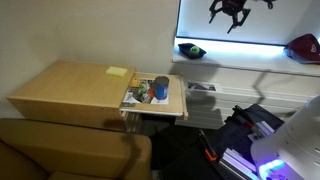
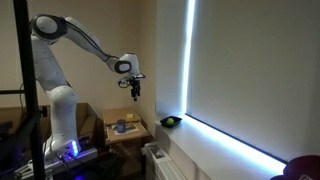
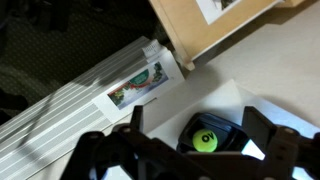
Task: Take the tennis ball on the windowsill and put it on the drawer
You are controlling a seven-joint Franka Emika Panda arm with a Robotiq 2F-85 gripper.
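The tennis ball [image 3: 205, 141] is bright yellow-green and lies in a small black dish on the white windowsill [image 3: 240, 85]. It also shows in both exterior views [image 1: 190, 49] [image 2: 171, 122], at the end of the windowsill [image 2: 235, 143] nearest the cabinet. My gripper [image 3: 200, 126] is open and empty. It hangs well above the ball, with a finger on either side of it in the wrist view. In the exterior views the gripper [image 2: 135, 90] [image 1: 232, 24] is high in the air. The drawer [image 1: 152, 93] is pulled out and holds several colourful small items.
The pale wooden cabinet [image 1: 70, 88] has a broad flat top with a yellow pad on it. A red object [image 1: 303, 46] lies further along the windowsill. A white radiator [image 3: 80, 100] runs below the sill. A brown sofa [image 1: 60, 150] stands in front of the cabinet.
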